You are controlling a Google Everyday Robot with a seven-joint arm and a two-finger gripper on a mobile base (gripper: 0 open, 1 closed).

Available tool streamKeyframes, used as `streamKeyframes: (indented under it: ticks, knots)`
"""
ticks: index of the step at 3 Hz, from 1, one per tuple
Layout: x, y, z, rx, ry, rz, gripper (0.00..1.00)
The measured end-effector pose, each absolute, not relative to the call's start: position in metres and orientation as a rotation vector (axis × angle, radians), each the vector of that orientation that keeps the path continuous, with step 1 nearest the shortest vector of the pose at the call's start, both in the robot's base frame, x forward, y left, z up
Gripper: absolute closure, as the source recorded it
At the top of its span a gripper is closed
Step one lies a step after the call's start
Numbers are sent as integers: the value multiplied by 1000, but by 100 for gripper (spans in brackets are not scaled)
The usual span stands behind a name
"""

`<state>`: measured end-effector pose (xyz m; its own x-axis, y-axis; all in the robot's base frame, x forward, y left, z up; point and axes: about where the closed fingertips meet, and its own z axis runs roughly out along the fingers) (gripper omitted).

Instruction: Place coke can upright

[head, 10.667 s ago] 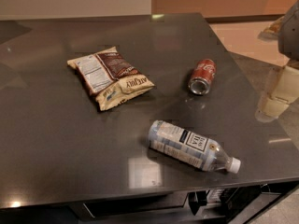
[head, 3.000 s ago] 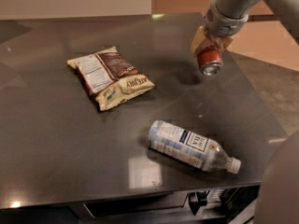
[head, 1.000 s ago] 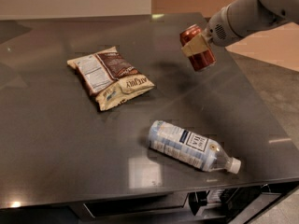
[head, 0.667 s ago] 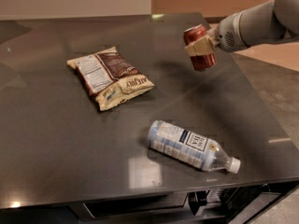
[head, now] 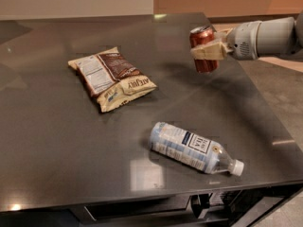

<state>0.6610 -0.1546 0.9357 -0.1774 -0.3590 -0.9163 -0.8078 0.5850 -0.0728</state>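
Note:
The red coke can (head: 204, 64) is held nearly upright, silver top up, at the right of the dark table (head: 57, 141). Its base hangs a little above the tabletop. My gripper (head: 208, 52) reaches in from the right edge and is shut on the can around its middle, with a tan finger (head: 212, 51) across its front. The grey arm (head: 265, 37) runs off to the right.
A chip bag (head: 111, 77) lies flat at centre left. A clear plastic water bottle (head: 193, 147) with a white cap lies on its side near the front right. The table's right edge runs just below the arm.
The can lay on its side on the table at first. My gripper took hold of it, lifted it and turned it; over the last second it went from tilted to nearly upright.

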Motion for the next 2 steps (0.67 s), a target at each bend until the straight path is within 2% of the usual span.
streamKeyframes:
  ticks: [2]
  knots:
    - [662,-156,919,-984,1683,604,100]
